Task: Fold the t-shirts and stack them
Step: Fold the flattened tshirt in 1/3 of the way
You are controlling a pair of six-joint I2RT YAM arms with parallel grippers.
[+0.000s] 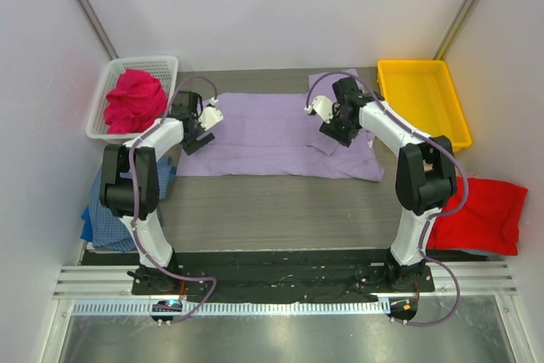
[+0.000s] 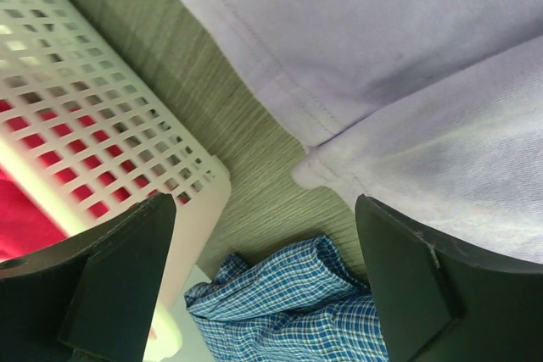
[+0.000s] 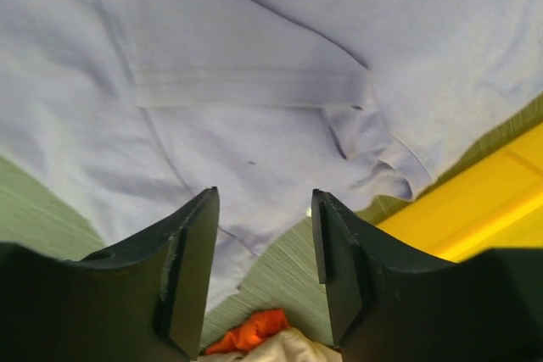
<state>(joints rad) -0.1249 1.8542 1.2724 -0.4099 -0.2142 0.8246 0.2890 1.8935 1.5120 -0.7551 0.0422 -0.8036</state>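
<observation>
I see the lavender t-shirt (image 1: 280, 133) flat on the counter (image 1: 280, 210). My left jaws gape empty at its left edge. My right jaws stand spread and empty over its right end.

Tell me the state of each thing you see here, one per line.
Lavender t-shirt: spread flat on the table, ungripped.
Magenta-pink t-shirt: crumpled in the white basket.
Blue checked t-shirt: bunched at the table's left edge.
Red t-shirt: lying loose at the right.
Yellow tray: empty.
Left tool: open.
Right tool: open.
</observation>
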